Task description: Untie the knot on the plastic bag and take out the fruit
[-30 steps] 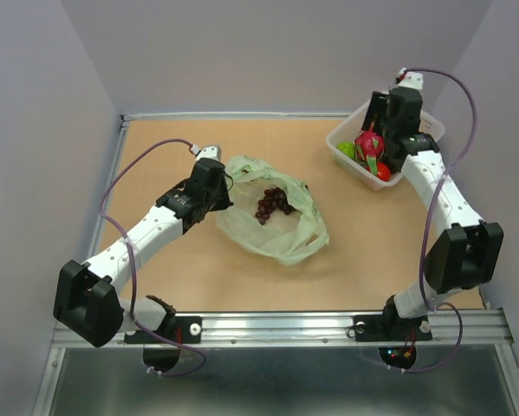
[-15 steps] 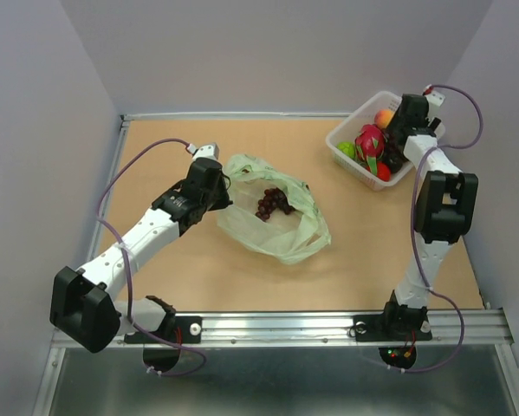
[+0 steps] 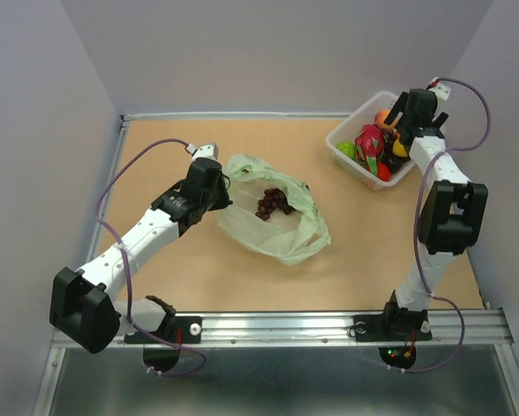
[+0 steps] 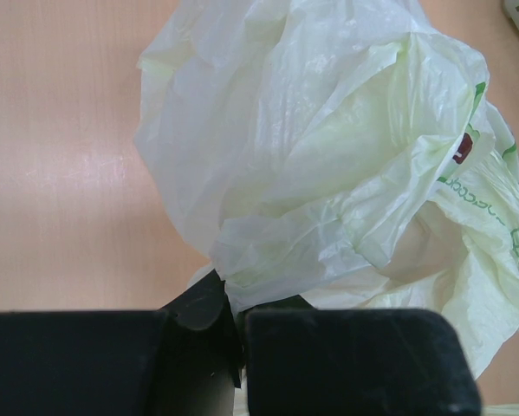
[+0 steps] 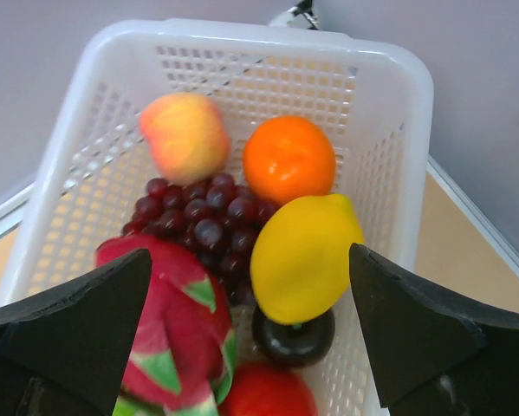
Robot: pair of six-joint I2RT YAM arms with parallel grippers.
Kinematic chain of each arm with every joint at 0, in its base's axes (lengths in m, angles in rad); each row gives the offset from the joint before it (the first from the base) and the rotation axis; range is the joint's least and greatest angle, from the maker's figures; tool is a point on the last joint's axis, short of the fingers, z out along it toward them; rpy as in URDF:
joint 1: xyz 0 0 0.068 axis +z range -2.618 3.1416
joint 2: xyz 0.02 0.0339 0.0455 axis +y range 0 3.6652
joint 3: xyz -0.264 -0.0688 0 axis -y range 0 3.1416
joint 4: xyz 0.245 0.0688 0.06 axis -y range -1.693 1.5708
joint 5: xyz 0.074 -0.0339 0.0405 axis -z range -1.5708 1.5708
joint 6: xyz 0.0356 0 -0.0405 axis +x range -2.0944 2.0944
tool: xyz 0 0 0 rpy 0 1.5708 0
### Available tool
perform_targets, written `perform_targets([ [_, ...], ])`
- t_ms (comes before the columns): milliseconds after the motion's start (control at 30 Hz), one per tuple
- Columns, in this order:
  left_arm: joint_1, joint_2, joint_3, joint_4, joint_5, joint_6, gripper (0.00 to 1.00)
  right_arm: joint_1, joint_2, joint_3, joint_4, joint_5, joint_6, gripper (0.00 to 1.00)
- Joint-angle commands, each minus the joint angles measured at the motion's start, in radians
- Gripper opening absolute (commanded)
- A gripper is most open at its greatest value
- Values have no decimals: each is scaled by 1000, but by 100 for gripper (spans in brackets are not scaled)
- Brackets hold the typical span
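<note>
Left pincer [image 4: 239, 319] tight on plastic bag [image 3: 281, 232], tan tabletop [image 3: 198, 264], lilac walls [image 3: 268, 52]

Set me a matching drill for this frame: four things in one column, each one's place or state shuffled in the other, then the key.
Things
1. left hand
2. right hand
3. dragon fruit
4. plastic bag

Places or states
A. lying in the white basket
B. open, above the basket
C. held up at one edge, gaping open, with grapes showing at its middle
D. shut on the bag's edge

Pairs: 1-D, 2-B, 3-A, 4-C
</note>
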Motion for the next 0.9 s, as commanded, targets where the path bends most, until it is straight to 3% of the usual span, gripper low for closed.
perform_targets([
  [0, 2, -28, -10, 20, -3, 6, 6, 22, -148, -78, 48, -160, -5, 100],
  [200, 2, -13, -3, 23, 10, 20, 6, 163, -267, -156, 26, -327, -132, 100],
  [400, 2, 2, 16, 17, -3, 37, 6, 430, -373, -237, -24, -508, -287, 98],
  [533, 2, 24, 30, 12, -5, 43, 6, 649, -430, -287, -89, -574, -396, 92],
  [633, 2, 39, 39, 11, -5, 51, 6, 742, -435, -313, -119, -605, -414, 83],
  [733, 2, 55, 54, 8, -2, 58, 6, 810, -395, -316, -182, -556, -457, 70],
  [867, 2, 79, 86, 2, 6, 66, 6, 846, -352, -340, -201, -464, -509, 63],
])
